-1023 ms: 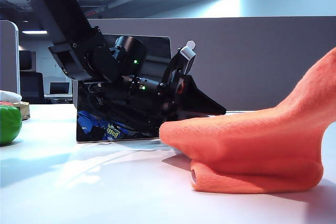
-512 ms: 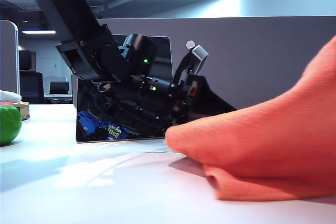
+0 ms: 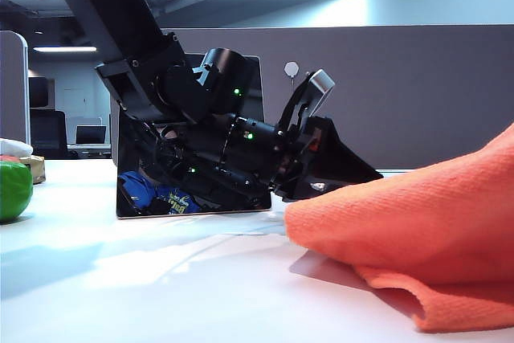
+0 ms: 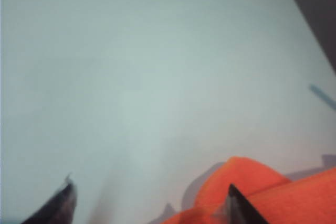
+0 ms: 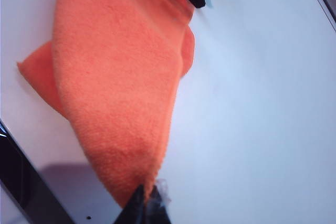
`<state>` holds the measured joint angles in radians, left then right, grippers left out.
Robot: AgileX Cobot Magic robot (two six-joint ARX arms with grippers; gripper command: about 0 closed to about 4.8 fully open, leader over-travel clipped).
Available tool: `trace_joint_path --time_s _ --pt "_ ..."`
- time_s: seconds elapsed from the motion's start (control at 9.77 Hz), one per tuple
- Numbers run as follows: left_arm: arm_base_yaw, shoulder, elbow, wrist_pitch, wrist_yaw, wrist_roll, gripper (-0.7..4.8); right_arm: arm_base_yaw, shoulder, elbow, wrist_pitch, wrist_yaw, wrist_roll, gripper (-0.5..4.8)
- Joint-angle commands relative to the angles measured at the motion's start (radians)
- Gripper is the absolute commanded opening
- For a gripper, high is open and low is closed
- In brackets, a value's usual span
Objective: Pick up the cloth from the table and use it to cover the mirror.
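Your right pincer (image 5: 146,203) is clamped on a corner of the bright orange fuzzy cloth (image 3: 418,234), which trails onto the smooth white counter (image 3: 161,279). Your left pincer (image 4: 149,203) stands wide beside it. The frameless rectangular mirror (image 3: 132,198) stands behind; no writing is readable.

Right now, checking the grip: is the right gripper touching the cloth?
Touching: the right wrist view shows the right gripper shut on the cloth's corner.
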<state>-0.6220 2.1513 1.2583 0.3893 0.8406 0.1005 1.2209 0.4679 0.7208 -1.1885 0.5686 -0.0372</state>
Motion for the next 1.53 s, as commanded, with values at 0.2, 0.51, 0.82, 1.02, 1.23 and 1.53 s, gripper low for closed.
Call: trace_joint_path --time_s 0.2,0.51,0.82,1.02,1.23,1.53 --pt "-0.012 -0.005 0.003 -0.038 -0.037 0.004 3.78 -0.001 0.002 0.002 -0.025 0.092 0.055 -0.02" --pt "-0.014 -0.005 0.003 -0.045 -0.039 0.004 3.80 -0.002 0.002 0.002 -0.067 0.148 0.127 -0.02" --pt "-0.018 -0.005 0.004 -0.053 -0.060 0.004 4.04 -0.002 0.002 0.002 -0.128 0.245 0.251 -0.02" --pt "-0.019 -0.005 0.004 -0.117 -0.050 0.004 4.04 -0.002 0.002 0.002 -0.171 0.347 0.362 -0.01" --pt "-0.019 -0.005 0.004 -0.181 -0.010 0.004 4.04 -0.004 0.002 0.002 -0.173 0.356 0.381 -0.01" --pt "-0.025 -0.005 0.003 -0.254 0.074 0.004 4.04 -0.004 0.002 0.002 -0.173 0.356 0.381 -0.01"
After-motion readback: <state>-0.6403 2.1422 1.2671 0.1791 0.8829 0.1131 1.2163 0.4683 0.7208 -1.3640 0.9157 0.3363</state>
